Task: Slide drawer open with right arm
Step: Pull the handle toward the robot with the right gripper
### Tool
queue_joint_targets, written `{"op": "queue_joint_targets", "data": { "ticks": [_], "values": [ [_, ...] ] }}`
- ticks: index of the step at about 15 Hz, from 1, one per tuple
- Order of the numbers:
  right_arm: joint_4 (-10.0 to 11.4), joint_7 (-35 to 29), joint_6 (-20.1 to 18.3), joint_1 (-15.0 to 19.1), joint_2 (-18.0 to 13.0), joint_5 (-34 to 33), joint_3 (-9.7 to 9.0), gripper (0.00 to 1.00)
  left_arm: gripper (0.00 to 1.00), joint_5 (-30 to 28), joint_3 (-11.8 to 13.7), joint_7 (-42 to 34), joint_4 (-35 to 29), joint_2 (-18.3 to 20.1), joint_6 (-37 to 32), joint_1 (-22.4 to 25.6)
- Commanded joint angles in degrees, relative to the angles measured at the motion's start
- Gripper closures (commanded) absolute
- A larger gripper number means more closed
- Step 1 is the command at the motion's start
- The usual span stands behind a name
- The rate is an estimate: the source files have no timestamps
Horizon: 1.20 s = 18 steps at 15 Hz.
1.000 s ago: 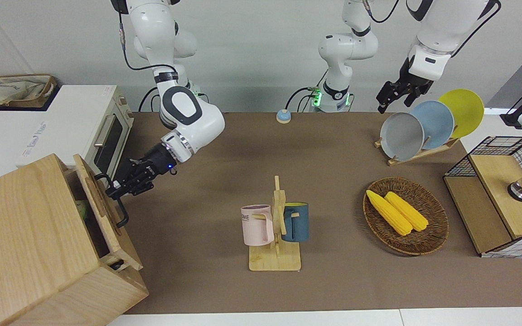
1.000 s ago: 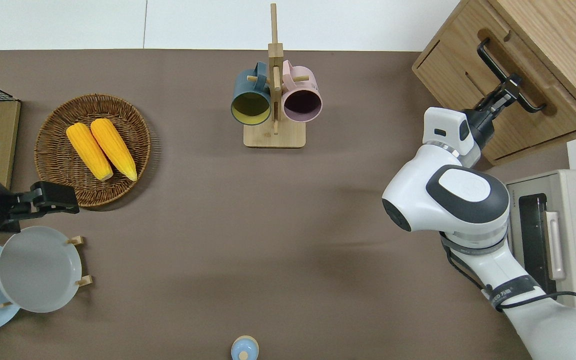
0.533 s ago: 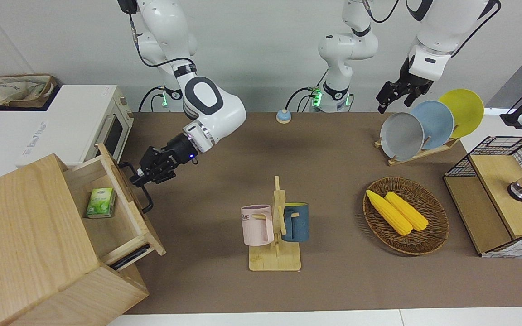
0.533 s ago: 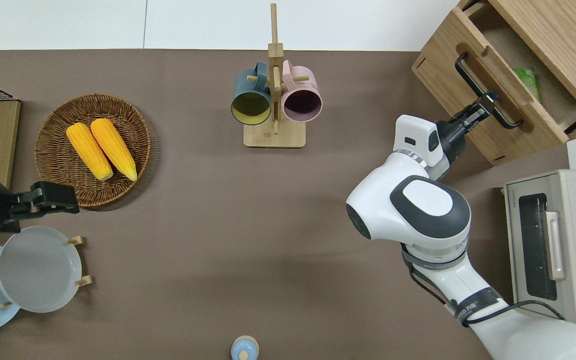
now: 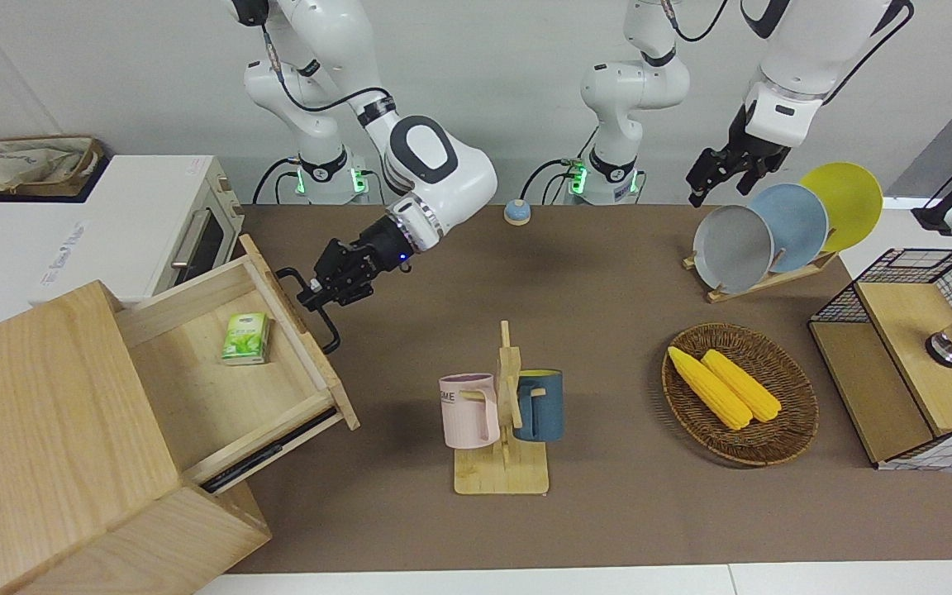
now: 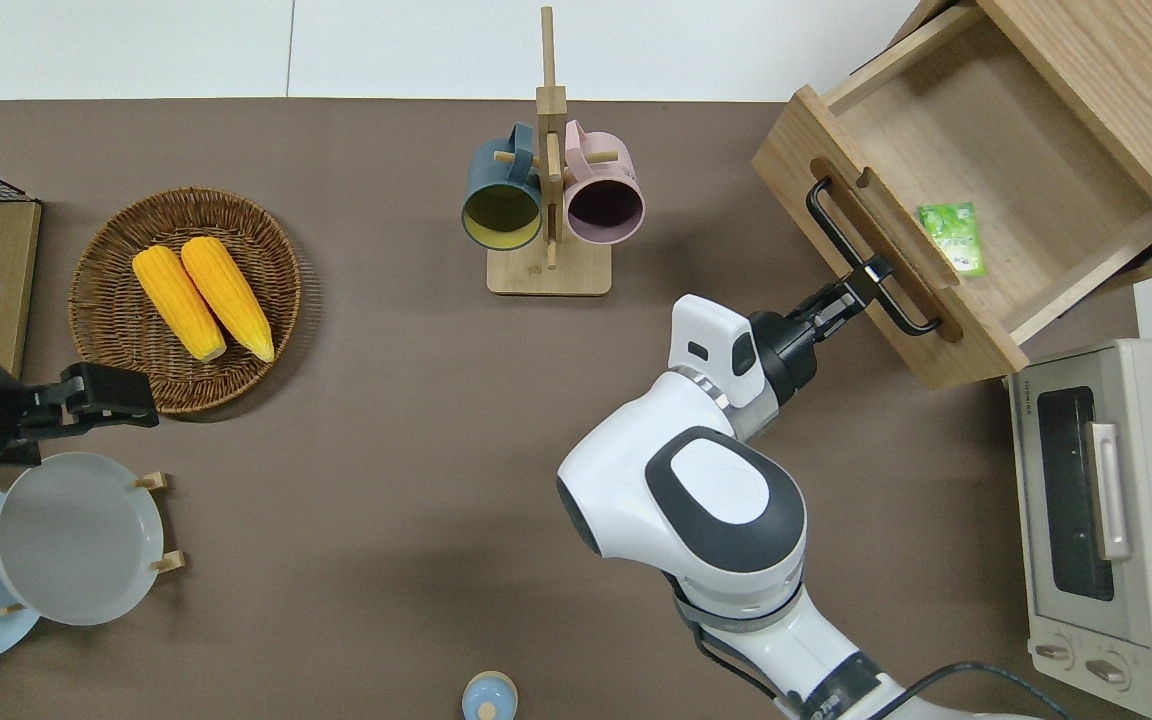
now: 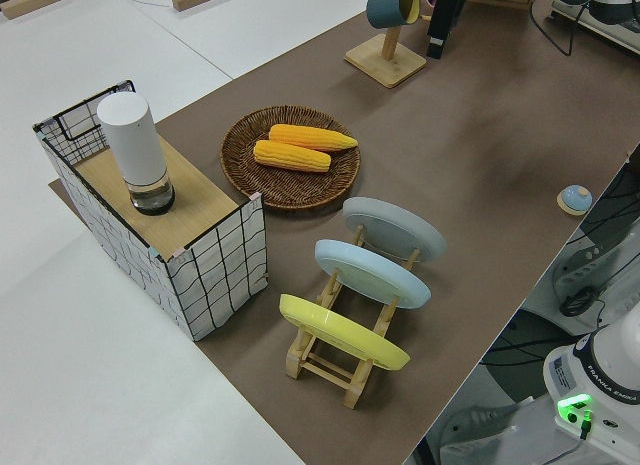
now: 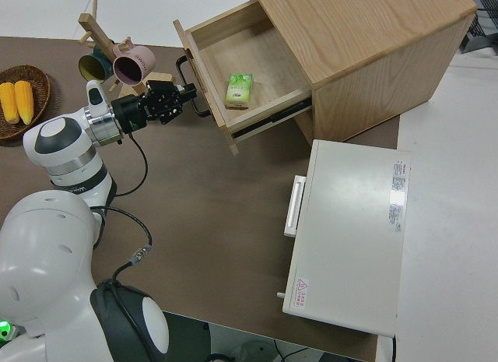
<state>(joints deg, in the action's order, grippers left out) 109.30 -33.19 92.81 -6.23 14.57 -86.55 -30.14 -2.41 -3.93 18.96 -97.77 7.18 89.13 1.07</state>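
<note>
1. The drawer (image 5: 228, 372) has come much farther out of the cabinet (image 5: 46, 463) than a second ago, baring a green packet (image 5: 245, 338) inside.
2. The right gripper (image 5: 316, 291) pinches the black handle (image 5: 308, 310) with its fingers; the drawer box runs away from them into the cabinet. The opening looks nearly done.
3. On the brown table (image 5: 608, 512) sit a mug rack (image 5: 502, 426) and corn basket (image 5: 739, 393), well apart from the fingers.
4. The left arm is parked; its fingers are wide open.
</note>
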Motion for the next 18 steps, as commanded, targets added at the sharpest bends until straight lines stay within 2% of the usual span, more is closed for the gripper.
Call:
{"op": "queue_joint_targets", "data": {
  "ticks": [1,4,13,14,18],
  "values": [
    [-2.8,3.0,-3.2,-1.3,-0.9,2.0,-2.99,1.000,0.01,-0.1,0.2,-0.4,0.2,0.5,-0.9,0.0],
    [-2.9,3.0,-5.1,-2.3,-1.1,3.3,-3.70,1.000,0.01,-0.1,0.2,-0.4,0.2,0.5,-0.9,0.0],
    [-3.5,2.8,-5.9,-2.8,-1.2,3.9,-3.79,1.000,0.01,-0.1,0.2,-0.4,0.2,0.5,-0.9,0.0],
    [-3.6,2.8,-6.5,-3.3,-1.2,5.0,-4.40,1.000,0.01,-0.1,0.2,-0.4,0.2,0.5,-0.9,0.0],
    [-3.7,2.8,-7.4,-3.6,-1.2,5.6,-4.85,1.000,0.01,-0.1,0.2,-0.4,0.2,0.5,-0.9,0.0]
  ]
}}
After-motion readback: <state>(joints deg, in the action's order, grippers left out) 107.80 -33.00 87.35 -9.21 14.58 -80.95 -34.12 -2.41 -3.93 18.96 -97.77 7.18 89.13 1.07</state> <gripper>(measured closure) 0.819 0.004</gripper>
